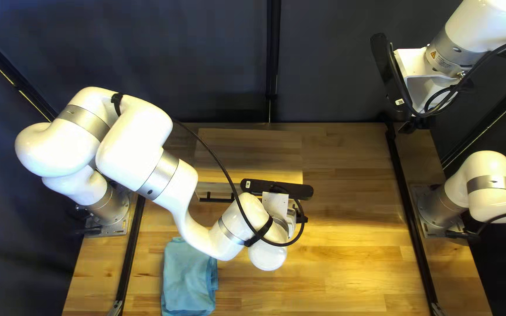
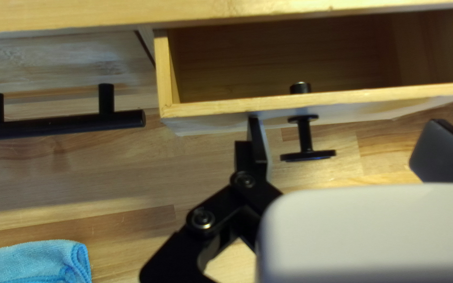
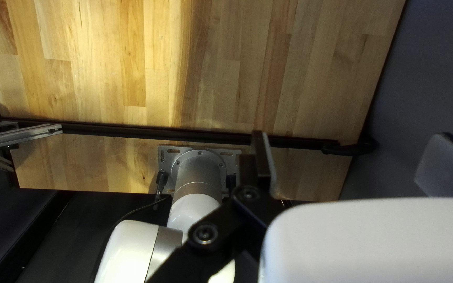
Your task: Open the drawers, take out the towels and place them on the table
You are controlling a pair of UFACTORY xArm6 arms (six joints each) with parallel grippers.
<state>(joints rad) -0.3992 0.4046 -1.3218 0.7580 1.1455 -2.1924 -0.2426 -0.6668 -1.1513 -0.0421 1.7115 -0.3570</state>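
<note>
Blue cloth marks the one towel you can account for: the blue towel (image 1: 189, 281) lies bunched on the table (image 1: 345, 245) at the near edge, left of centre in the top left view, well apart from the drawer unit (image 1: 248, 149). On that unit the knob drawer (image 2: 309, 103) stands pulled out, and no towel shows in the part of its interior that the left wrist view reaches. The knob (image 2: 308, 155) sits between the fingers (image 2: 255, 137) of your left gripper (image 2: 343, 120), which are spread wide and touch nothing; treat this gripper as empty. Your right gripper (image 3: 352, 157) is likewise spread and empty, raised over its own arm's base at the right edge of the table, well apart from the unit. The bar drawer (image 2: 53, 67) appears shut, so judge it the remaining step. Work from this relation: the bar handle (image 2: 61, 120) lies beside the left gripper, past the corner of the knob drawer, and its long axis runs parallel to the drawer fronts, across the line of approach. The left arm (image 1: 147, 166) is much the nearer. Expect to shift sideways along the fronts, then bracket the bar across its thickness, not along its length.
</note>
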